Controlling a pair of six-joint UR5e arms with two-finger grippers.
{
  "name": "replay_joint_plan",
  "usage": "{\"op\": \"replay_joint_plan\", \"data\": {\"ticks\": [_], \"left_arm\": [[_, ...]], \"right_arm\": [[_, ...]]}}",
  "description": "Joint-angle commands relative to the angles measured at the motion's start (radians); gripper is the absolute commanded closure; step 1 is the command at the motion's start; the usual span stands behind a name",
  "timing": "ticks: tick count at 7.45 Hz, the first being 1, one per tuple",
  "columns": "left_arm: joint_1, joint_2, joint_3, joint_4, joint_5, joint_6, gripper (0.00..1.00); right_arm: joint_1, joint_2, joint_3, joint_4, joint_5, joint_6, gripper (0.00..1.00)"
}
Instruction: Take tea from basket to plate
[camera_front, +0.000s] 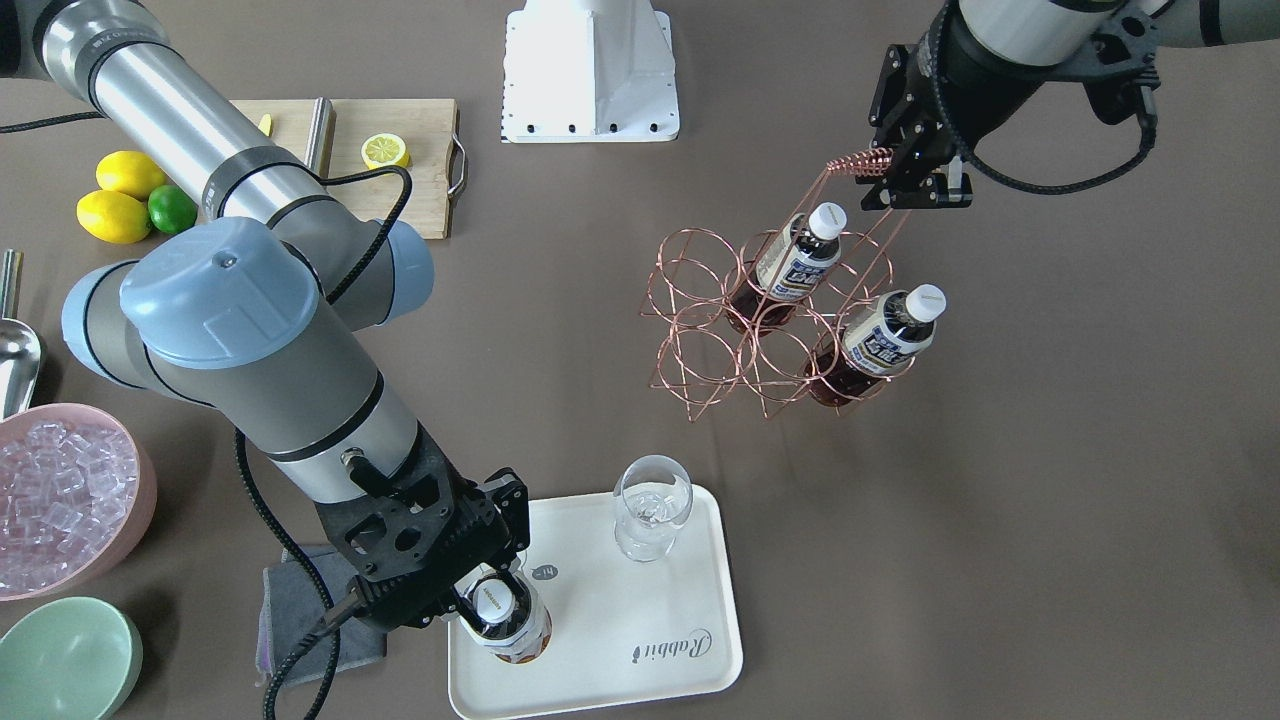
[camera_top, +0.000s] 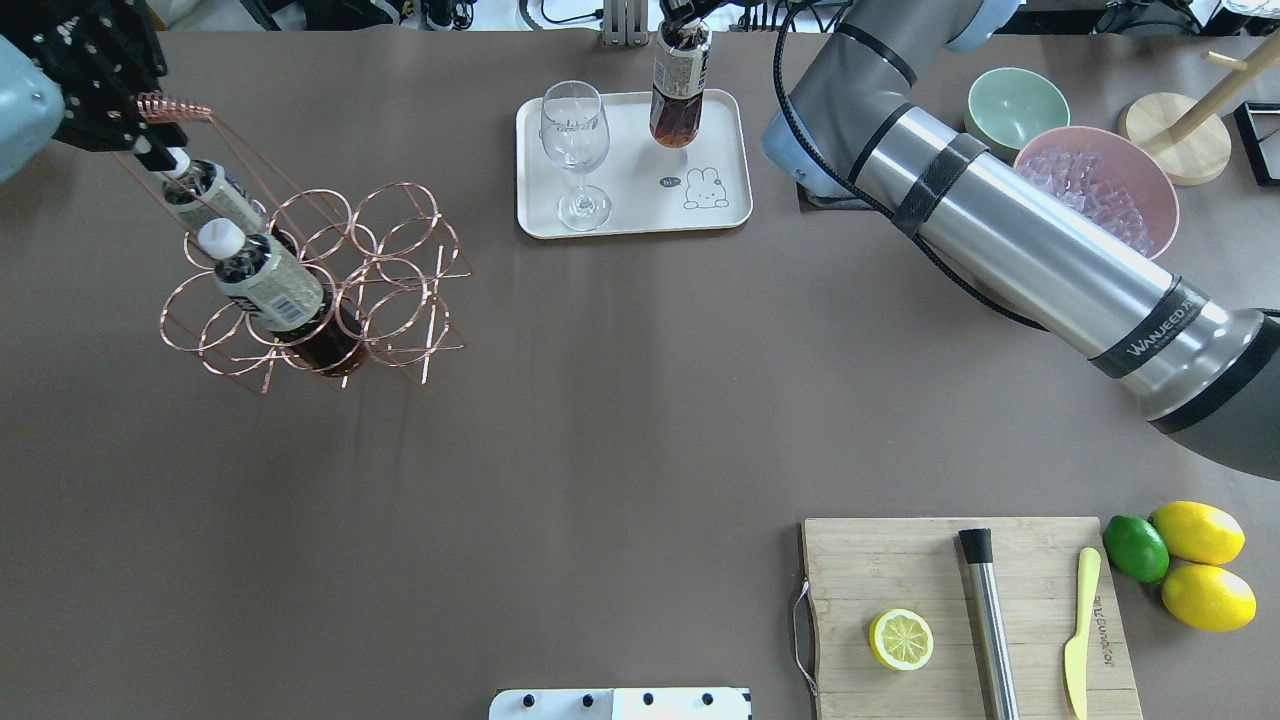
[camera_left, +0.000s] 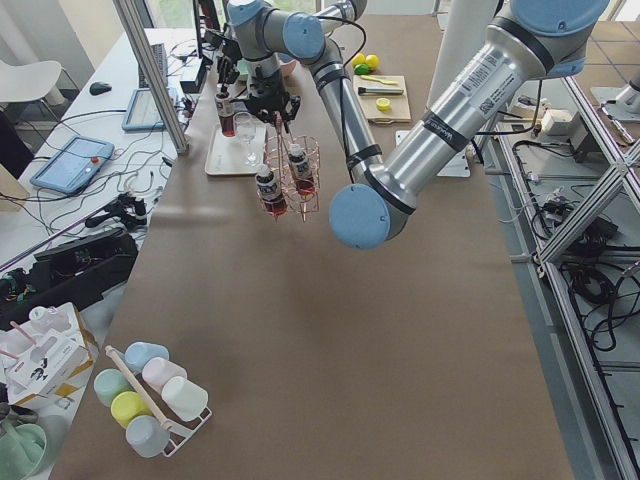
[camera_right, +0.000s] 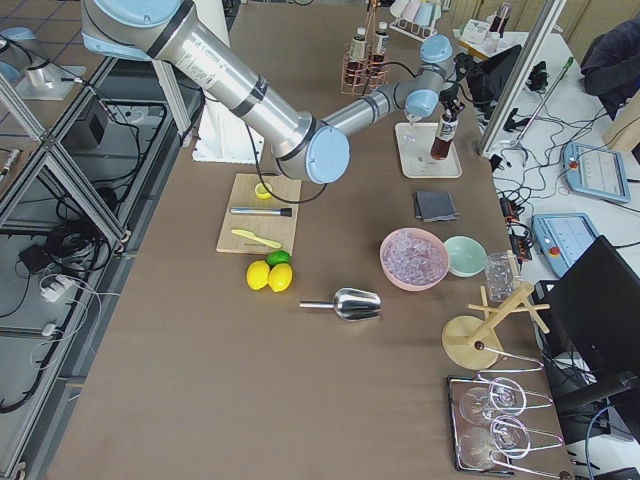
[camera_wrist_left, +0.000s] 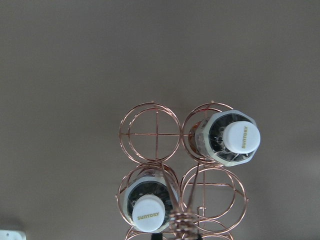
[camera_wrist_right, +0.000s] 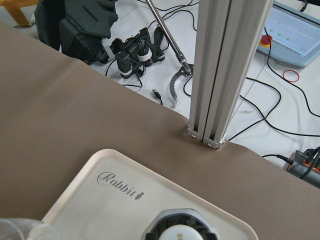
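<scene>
The cream plate (camera_front: 640, 640) with "Rabbit" script lies at the table's far edge from the robot. One tea bottle (camera_front: 510, 625) stands upright on it. My right gripper (camera_front: 492, 600) is shut on its neck from above; in the right wrist view only the cap (camera_wrist_right: 176, 234) shows. The copper wire basket (camera_front: 700, 330) holds two more tea bottles (camera_front: 800, 258) (camera_front: 885, 340) in diagonally opposite cells. My left gripper (camera_front: 888, 178) is shut on the coiled top of the basket's handle (camera_front: 862, 162). The left wrist view looks down on both caps (camera_wrist_left: 241, 137).
A clear stemmed glass (camera_front: 652, 505) stands on the plate beside the held bottle. A pink bowl of ice (camera_front: 60, 500), a mint-green bowl (camera_front: 65, 660), a grey cloth (camera_front: 300, 610) and a metal scoop (camera_front: 15, 350) sit by the right arm. A cutting board (camera_front: 400, 130) and lemons (camera_front: 115, 200) lie near the robot.
</scene>
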Motion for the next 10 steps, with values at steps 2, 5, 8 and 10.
{"op": "replay_joint_plan", "data": {"ticks": [2,5,8,10], "left_arm": [[-0.124,0.156,0.007,0.031,0.072,0.371,1.0],[-0.22,0.23,0.097,0.032,0.104,0.65,1.0],[-0.23,0.266,0.131,0.006,0.154,0.695,1.0],[-0.231,0.265,0.159,-0.002,0.185,0.7,1.0]], "right_arm": [[-0.021,-0.018,0.0,0.033,-0.026,0.031,1.0],[-0.024,-0.023,0.003,0.034,-0.029,0.031,1.0],[-0.028,-0.029,0.006,0.034,-0.043,0.031,1.0],[-0.037,-0.038,0.009,0.049,-0.058,0.031,1.0]]}}
